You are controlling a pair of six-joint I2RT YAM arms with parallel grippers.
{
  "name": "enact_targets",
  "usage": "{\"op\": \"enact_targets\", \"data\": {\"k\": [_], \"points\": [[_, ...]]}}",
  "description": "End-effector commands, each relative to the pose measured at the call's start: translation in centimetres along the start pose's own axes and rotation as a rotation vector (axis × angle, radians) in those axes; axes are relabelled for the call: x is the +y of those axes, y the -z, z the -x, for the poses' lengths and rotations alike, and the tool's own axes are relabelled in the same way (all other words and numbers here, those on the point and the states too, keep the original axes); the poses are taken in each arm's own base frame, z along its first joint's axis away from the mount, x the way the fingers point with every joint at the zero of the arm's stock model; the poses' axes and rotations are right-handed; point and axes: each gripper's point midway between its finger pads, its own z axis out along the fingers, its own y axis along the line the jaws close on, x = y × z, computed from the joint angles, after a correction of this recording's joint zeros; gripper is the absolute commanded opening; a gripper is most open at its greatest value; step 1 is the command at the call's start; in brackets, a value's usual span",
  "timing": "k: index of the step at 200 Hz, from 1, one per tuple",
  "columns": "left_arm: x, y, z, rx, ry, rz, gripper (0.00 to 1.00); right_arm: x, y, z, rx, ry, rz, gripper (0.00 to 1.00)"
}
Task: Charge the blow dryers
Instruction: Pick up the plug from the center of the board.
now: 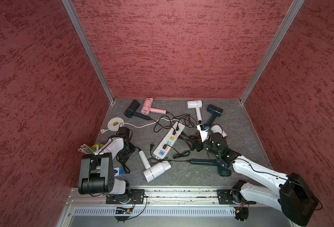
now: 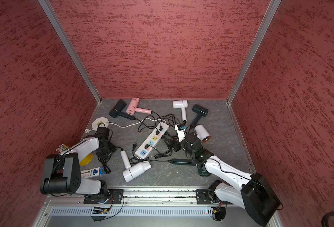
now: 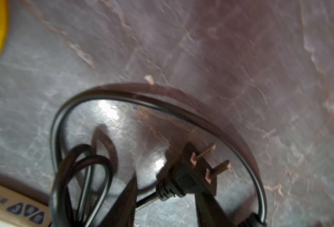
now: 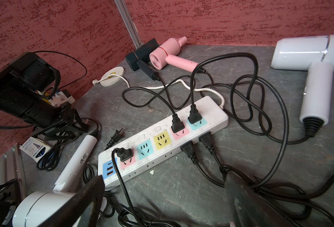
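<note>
Left wrist | left claw around plug, grip unclear | right claw released | box print unreadable

Seven blow dryers: three white, one pink, three dark. One power strip, one tape roll, one yellow cup, one small box. Two robot arms.

The grey marbled surface carries a white power strip near its middle among loose black cords. Around it lie a pink blow dryer, a black blow dryer, a white blow dryer, a dark green blow dryer and a tape roll.
</note>
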Motion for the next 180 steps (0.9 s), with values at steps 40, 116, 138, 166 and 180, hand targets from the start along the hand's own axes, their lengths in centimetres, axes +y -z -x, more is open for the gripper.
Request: {"op": "enact_targets", "data": {"k": [40,116,138,166,180], "points": [[-1.7,0.7,1.0,-0.024,-0.034,-0.046,0.12,0.3,0.0,0.8,-0.025,0.015,0.016,1.00],[-3.4,9.0,2.1,-0.198,-0.126,-0.101,0.00,0.5,0.3,1.1,-0.039,0.017,0.020,1.00],[-4.9,12.2,1.9,-0.231,-0.182,-0.171,0.00,0.7,0.4,1.1,-0.046,0.022,0.031,1.00],[-6.6,16.3,1.6,-0.256,-0.250,-0.244,0.00,0.9,0.6,1.2,-0.060,0.031,0.048,1.00],[-7.5,18.0,1.4,-0.251,-0.266,-0.305,0.00,1.4,0.7,1.4,-0.070,0.039,0.073,1.00]]}}
